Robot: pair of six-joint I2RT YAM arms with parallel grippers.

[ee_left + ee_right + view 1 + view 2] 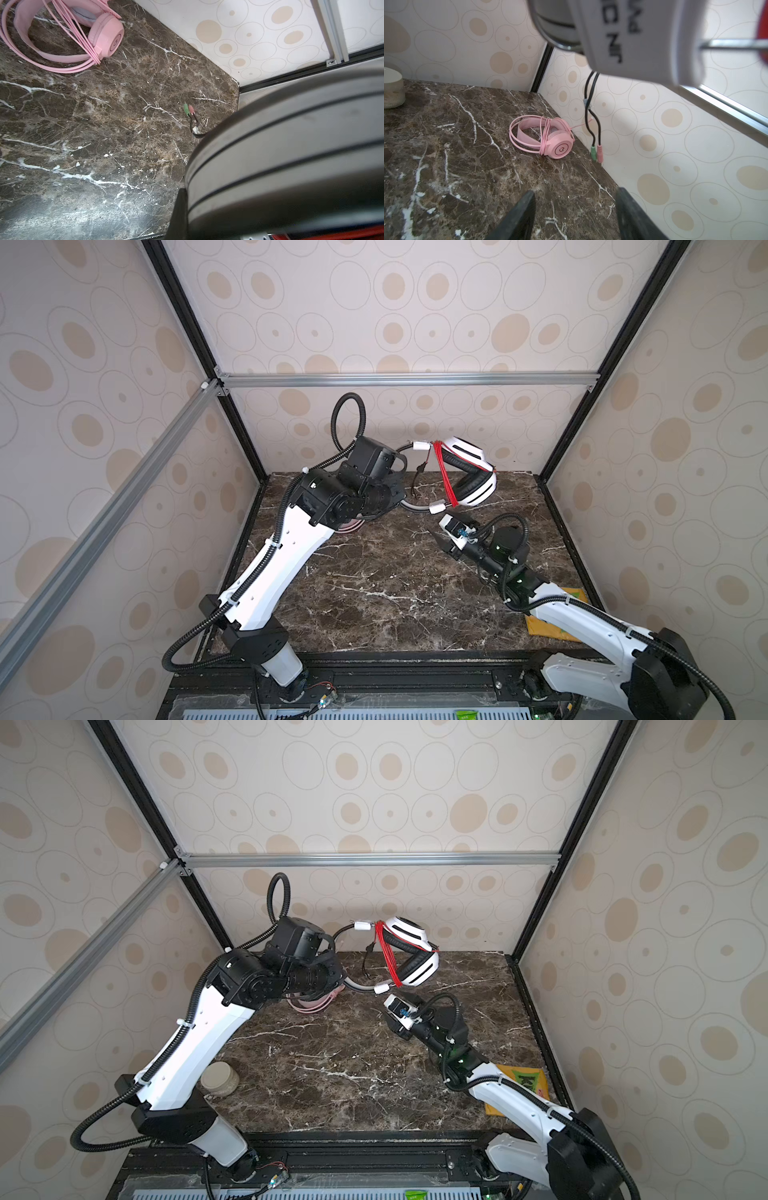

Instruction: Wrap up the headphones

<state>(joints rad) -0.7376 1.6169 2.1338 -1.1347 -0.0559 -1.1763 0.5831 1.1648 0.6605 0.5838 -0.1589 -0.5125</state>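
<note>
Beige circle-patterned wallpaper walls (415,302), silver aluminium frame rail (407,379), dark white-veined marble tabletop (374,593), soft even light

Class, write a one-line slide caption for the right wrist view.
Open right tool faces the pink headset, cable wound round it, on the marble table; green and pink plugs dangle nearby.

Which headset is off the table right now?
The white-and-black headset with the red cable, held in the air by its headband. The pink headset lies on the table.
</note>
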